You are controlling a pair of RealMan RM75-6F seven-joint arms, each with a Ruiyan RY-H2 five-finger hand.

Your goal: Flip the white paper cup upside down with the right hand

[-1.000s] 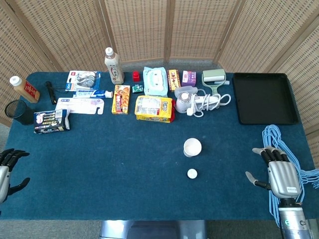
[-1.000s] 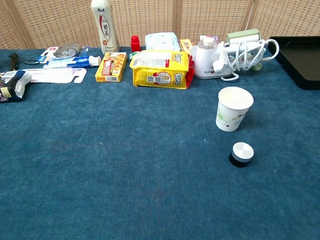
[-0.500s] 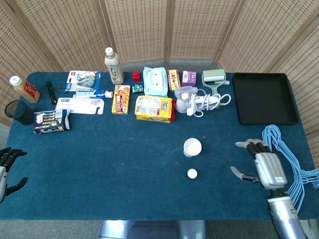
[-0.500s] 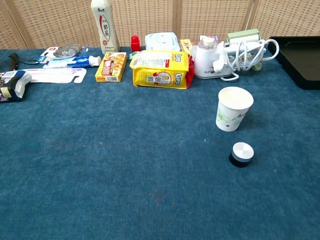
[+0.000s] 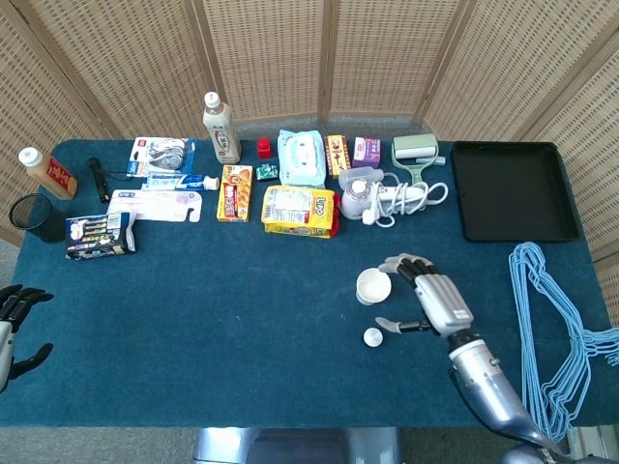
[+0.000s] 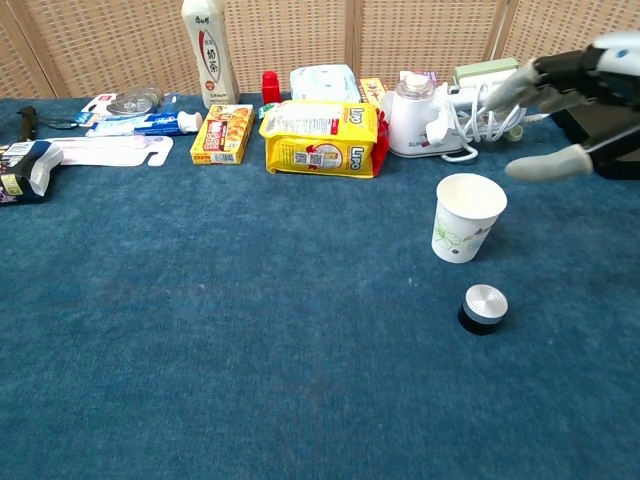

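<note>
The white paper cup (image 5: 373,286) (image 6: 467,218) stands upright, mouth up, on the blue cloth right of centre; it has a faint green leaf print. My right hand (image 5: 430,298) (image 6: 585,95) hovers just to the right of the cup with its fingers spread, holding nothing and not touching the cup. My left hand (image 5: 14,319) hovers above the table's left front edge, fingers apart and empty; the chest view does not show it.
A small round silver-topped cap (image 5: 373,336) (image 6: 483,307) lies just in front of the cup. A yellow snack bag (image 5: 300,211), a white appliance with coiled cord (image 5: 379,195), a black tray (image 5: 513,188) and blue hangers (image 5: 553,319) lie around.
My right hand has travelled left from the table's right edge to beside the cup, now entering the chest view. The cup, the cap and the left hand have stayed put.
</note>
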